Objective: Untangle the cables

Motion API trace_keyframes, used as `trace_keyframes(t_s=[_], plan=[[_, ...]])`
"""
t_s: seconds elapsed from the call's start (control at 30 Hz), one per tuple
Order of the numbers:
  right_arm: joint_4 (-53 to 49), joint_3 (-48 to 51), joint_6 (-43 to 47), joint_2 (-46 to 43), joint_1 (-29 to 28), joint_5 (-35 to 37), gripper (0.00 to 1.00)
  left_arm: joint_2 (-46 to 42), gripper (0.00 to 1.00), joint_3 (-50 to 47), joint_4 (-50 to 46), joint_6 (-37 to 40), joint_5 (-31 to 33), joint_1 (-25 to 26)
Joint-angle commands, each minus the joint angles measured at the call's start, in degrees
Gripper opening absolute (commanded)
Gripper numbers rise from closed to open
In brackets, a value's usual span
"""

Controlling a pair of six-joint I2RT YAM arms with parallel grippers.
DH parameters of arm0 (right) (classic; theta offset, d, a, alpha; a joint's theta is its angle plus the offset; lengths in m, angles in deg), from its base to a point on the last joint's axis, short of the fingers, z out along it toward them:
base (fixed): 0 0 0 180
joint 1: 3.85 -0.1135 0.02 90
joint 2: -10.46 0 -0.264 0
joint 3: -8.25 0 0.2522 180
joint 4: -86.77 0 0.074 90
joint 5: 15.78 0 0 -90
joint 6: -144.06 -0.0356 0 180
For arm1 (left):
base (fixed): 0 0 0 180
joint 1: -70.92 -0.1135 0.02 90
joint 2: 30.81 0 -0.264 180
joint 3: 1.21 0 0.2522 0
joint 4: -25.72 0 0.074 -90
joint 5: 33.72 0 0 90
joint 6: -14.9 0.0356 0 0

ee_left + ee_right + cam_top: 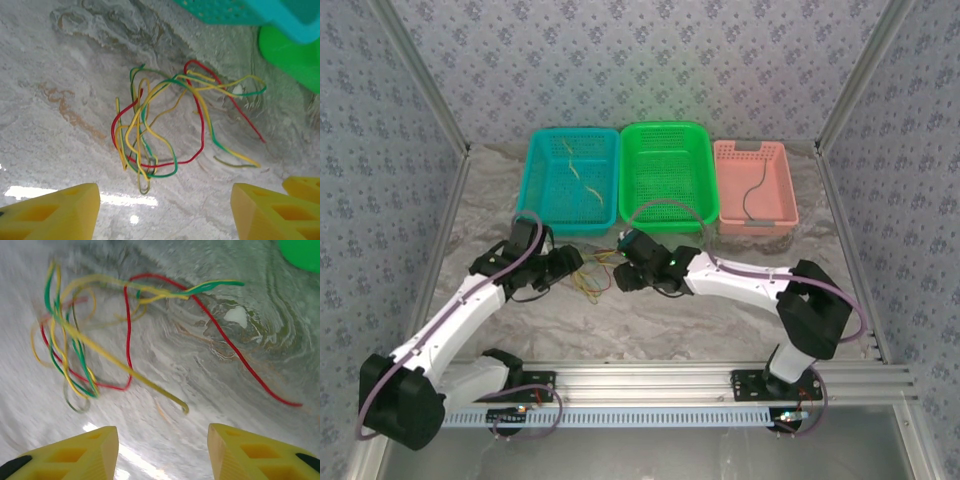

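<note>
Cables (592, 274) sit in one loose tangle on the tabletop (720, 335), left of centre: yellow, green and red strands looped through each other.

Left gripper (572, 266) is at 9 o'clock of the tangle and right gripper (623, 274) at 3 o'clock. Both are low, just beside it, facing each other. Left jaws are spread and clear of the wires. Right jaws are spread too, pinching nothing.

Left wrist view: the tangle (160, 120) lies ahead of the yellow fingers (50, 212), with a red strand (235, 112) trailing out to 4 o'clock.

Right wrist view: a long yellow strand (125, 367) runs out of the knot toward the fingers (260, 452).

Surroundings, seen from the tangle:
- Teal basket (575, 133) at 12 o'clock, its near wall close behind the wires, with a loose yellow wire (570, 168) inside.
- Green basket (665, 127) at 1 o'clock.
- Pink basket (750, 148) at 2 o'clock, holding a black cable (757, 195).

The right arm's purple-grey hose (665, 203) arcs across the green basket's near rim. The tabletop cover is a wrinkled grey marbled sheet.
</note>
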Motion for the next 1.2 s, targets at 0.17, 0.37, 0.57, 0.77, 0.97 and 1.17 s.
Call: trace_keyframes(t_s=[0.17, 0.37, 0.57, 0.77, 0.97, 1.17], plan=[[13.75, 3.5, -47.97, -3.01, -4.43, 1.25, 0.55, -4.63, 0.62, -5.68, 9.51, -3.43, 1.73, 0.18], [24.89, 3.52, -63.48, 3.77, -5.36, 1.03, 0.56, -9.59, 0.62, -8.18, 11.2, -2.98, 1.25, 0.02], [29.94, 3.85, -69.08, 8.45, -3.46, 4.34, 0.55, -12.62, 0.62, -9.66, 11.27, -2.68, -0.24, -0.3], [30.55, 4.32, -67.16, 9.84, 0.21, 4.28, 0.4, -13.51, 0.62, -10.45, 10.93, -2.35, -1.74, -0.28], [29.33, 7.01, -61.07, 7.41, 1.75, 1.53, 0.04, -13.83, 0.64, -10.56, 10.66, -2.12, -2.36, -0.28], [28.22, 11.51, -52.64, -0.4, 2.4, 1.55, 0.0, -13.28, 0.67, -10.32, 11.2, -1.53, -2.88, -0.31]])
